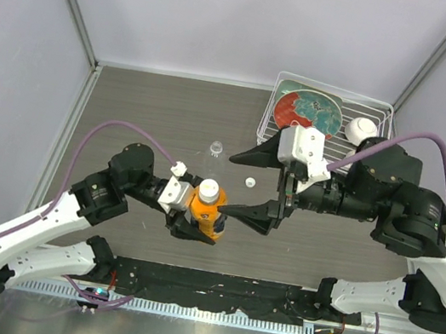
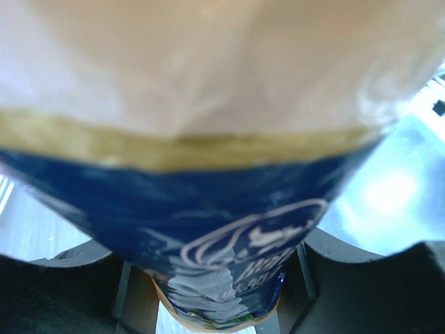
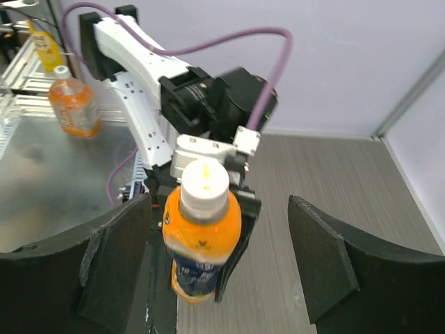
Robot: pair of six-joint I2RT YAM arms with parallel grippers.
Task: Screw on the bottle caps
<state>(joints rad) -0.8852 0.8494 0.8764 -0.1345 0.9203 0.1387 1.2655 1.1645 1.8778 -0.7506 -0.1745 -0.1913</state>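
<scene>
left gripper (image 1: 198, 223) is clamped on the orange bottle (image 1: 208, 214), cream cap (image 1: 209, 189) sitting on its neck; right gripper (image 1: 226, 185) has jaws spread wide beside it; white cap (image 1: 249, 181) loose on the table (image 1: 146, 110) near the clear bottle (image 1: 216, 148)

My gripper (image 3: 217, 209) hung with its jaws spread wide, one on each side of the orange bottle (image 3: 201, 236). The bottle stood upright with a cream cap (image 3: 204, 186) on its neck, clasped low by the left gripper (image 3: 203, 268) above the wood-grain table (image 3: 334, 167). A second orange bottle (image 3: 73, 104) stood well apart.
</scene>
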